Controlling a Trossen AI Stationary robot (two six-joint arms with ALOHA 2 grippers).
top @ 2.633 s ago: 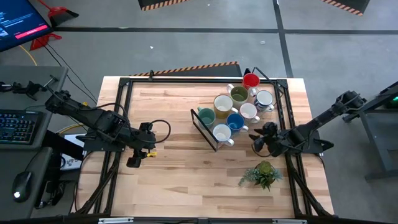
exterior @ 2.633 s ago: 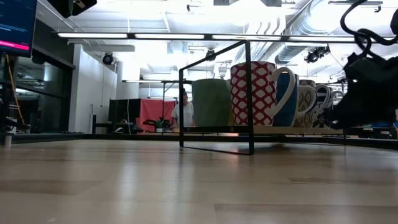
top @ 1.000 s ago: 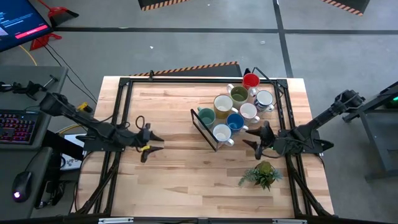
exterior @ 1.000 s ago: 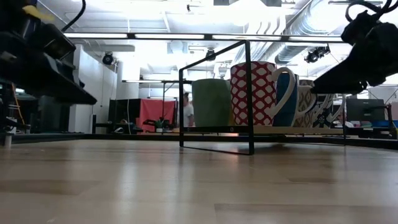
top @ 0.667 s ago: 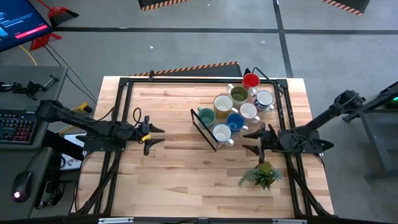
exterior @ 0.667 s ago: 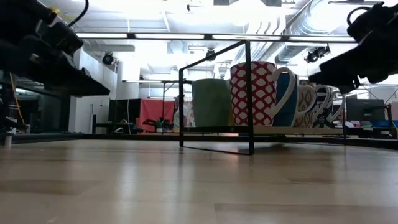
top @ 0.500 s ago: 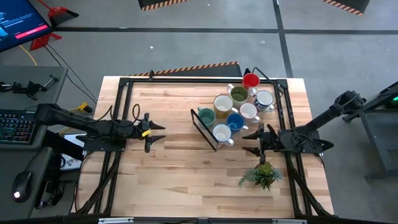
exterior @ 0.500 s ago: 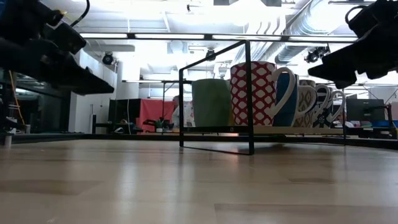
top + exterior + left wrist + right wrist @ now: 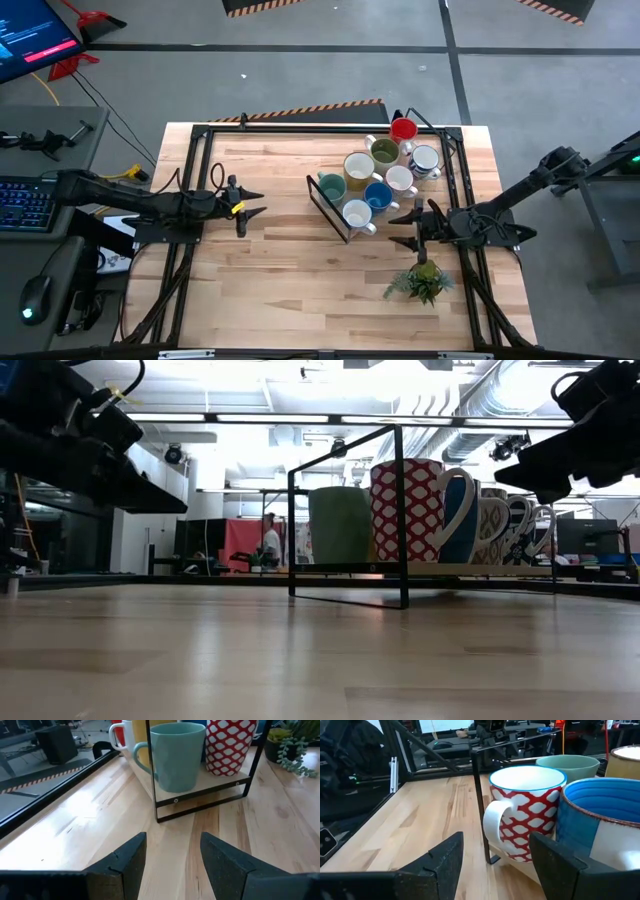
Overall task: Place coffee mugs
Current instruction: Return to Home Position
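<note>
From above: pale wooden table (image 9: 300, 290) in a black frame, on a grey concrete floor (image 9: 300, 80), with keyboard (image 9: 25, 205) and monitor (image 9: 30, 35) off its left side. Eight coffee mugs (image 9: 357, 164) bunched at a black wire shelf (image 9: 322, 205), far right of centre: red mug (image 9: 403, 129) at the back, then olive green mug (image 9: 384, 150), blue-patterned mug (image 9: 424, 159), cream-yellow mug (image 9: 362, 170), white mug (image 9: 399, 179), teal mug (image 9: 331, 186), blue mug (image 9: 377, 194), and red-and-white patterned mug (image 9: 357, 213) at the front. Small potted plant (image 9: 423, 279) front right. Left gripper (image 9: 255, 204) over the left-centre wood, well apart from the mugs, fingers spread, empty. Right gripper (image 9: 393, 230) between shelf and plant, near the patterned mug, fingers spread, empty.

Level across the table: thin upright shelf frame, teal and patterned mugs side by side on its low board, more mugs behind to the right. Dark grippers high at both corners, clear of the wood. Bright ceiling lights and pipes beyond; a person (image 9: 268, 543) far off.

Left wrist: parted fingers over bare wood, facing the teal mug behind the frame.

Right wrist: parted fingers, patterned mug close ahead, handle forward, blue mug just beside it.
</note>
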